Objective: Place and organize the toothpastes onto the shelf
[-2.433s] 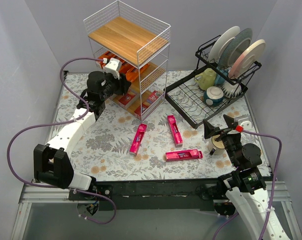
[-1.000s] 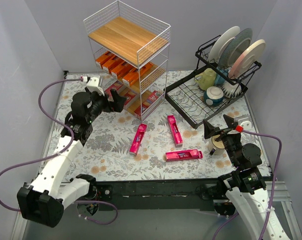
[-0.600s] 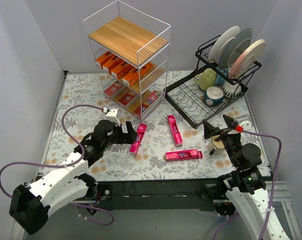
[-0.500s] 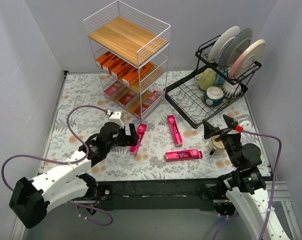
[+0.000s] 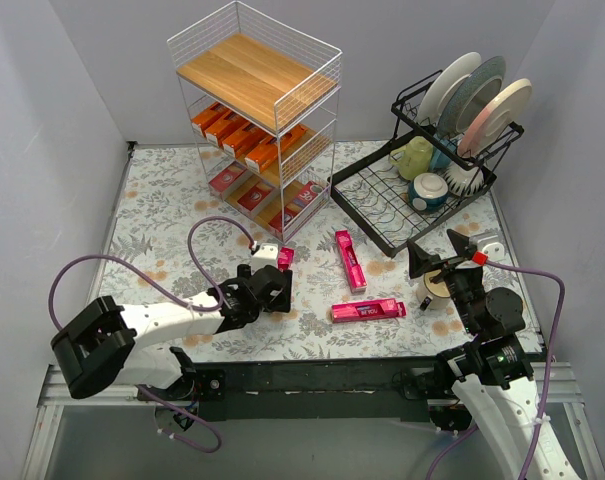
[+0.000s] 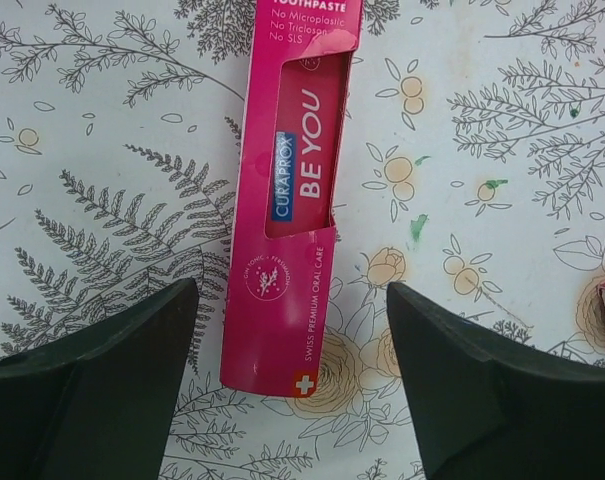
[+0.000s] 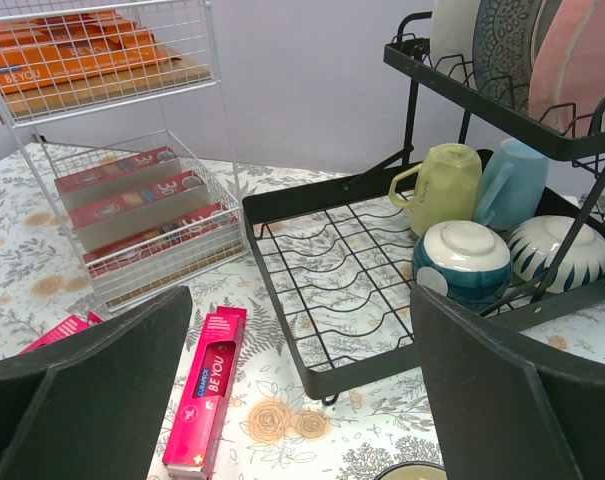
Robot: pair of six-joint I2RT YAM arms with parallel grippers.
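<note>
A bright pink toothpaste box [image 6: 297, 200] lies flat on the flowered table. My left gripper [image 6: 292, 400] hangs low over its near end, open, one finger on each side and neither touching it. From above, the left gripper [image 5: 274, 292] hides most of that box [image 5: 285, 257]. Two more pink boxes [image 5: 349, 260] [image 5: 368, 310] lie to its right. The shelf [image 5: 257, 120] holds orange boxes [image 5: 240, 135] on its middle board and dark red ones [image 5: 267, 195] on the bottom. My right gripper [image 5: 434, 255] stands open and empty, facing the black dish rack.
A black dish rack [image 5: 437, 165] with plates, mugs and bowls stands at the back right. A white cup [image 5: 434, 288] sits just below my right gripper. A purple cable [image 5: 132, 265] loops over the table's left side. The shelf's top board [image 5: 244, 72] is bare.
My left arm has swung away from the shelf, down and to the right, and now sits low over the leftmost pink box. The right arm has not moved.
</note>
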